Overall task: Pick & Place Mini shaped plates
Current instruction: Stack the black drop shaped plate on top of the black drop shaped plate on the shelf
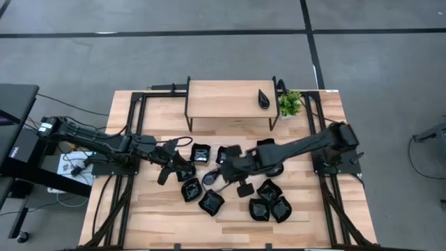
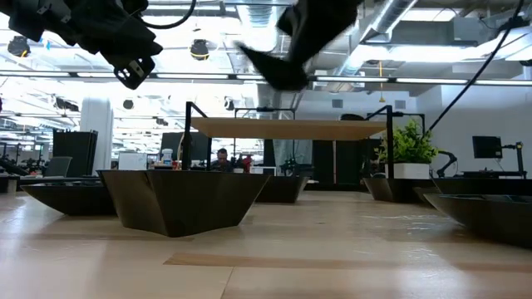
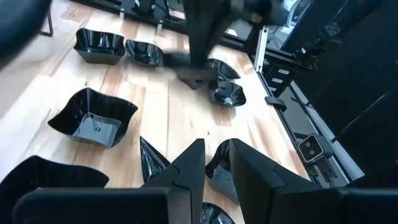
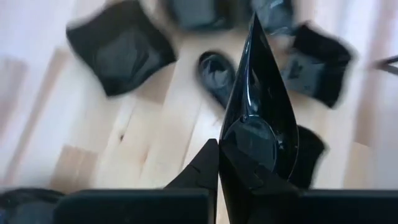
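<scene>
Several small glossy black plates lie on the wooden table, among them a square one and a cluster near the front. My right gripper is shut on a teardrop plate and hangs above the table's middle. The low view shows it high over the board. My left gripper hovers over the plates left of centre. Its fingers stand a little apart with nothing between them. My right gripper pinches the teardrop plate's broad rounded end between its two fingers, slanting down from above. The plate stands on edge in the hold, and its pointed tip reaches out beyond the fingers. It is lifted clear of the table.
A low wooden shelf stands at the far edge with one teardrop plate on its top and a small green plant beside it. Bare board lies along the near edge and at the left front.
</scene>
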Robot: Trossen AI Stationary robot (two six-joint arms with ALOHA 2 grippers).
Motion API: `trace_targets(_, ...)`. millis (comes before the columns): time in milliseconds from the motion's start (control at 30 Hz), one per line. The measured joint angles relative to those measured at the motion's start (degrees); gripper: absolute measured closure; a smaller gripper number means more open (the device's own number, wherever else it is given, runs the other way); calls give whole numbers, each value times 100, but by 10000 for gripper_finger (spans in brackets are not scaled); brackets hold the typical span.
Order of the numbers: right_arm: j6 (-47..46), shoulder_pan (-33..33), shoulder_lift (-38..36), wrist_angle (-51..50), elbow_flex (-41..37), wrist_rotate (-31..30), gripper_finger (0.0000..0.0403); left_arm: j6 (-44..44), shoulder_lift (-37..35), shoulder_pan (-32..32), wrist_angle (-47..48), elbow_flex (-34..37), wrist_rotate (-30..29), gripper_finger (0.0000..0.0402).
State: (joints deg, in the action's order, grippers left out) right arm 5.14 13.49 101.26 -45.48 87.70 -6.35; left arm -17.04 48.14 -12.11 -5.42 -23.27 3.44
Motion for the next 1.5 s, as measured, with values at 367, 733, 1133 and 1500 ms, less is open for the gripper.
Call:
trace_targets(367,-1523,-729,-1094,114,7,-834,401,29,0,0,-5,0,-40,325)
trace_targets(733,-3477,-2233,-1275,-285,7,-1921,401,29,0,1,-12,0,-87,325)
trace_targets(1133,-4581,-3621,-1007,-1161,5,-1856,401,29,0,1,-16,0,-87,325)
trace_targets(1500,-4836,-3750,-639,-1543,-1,-1598,401,27,2,1,-15,0,-87,325)
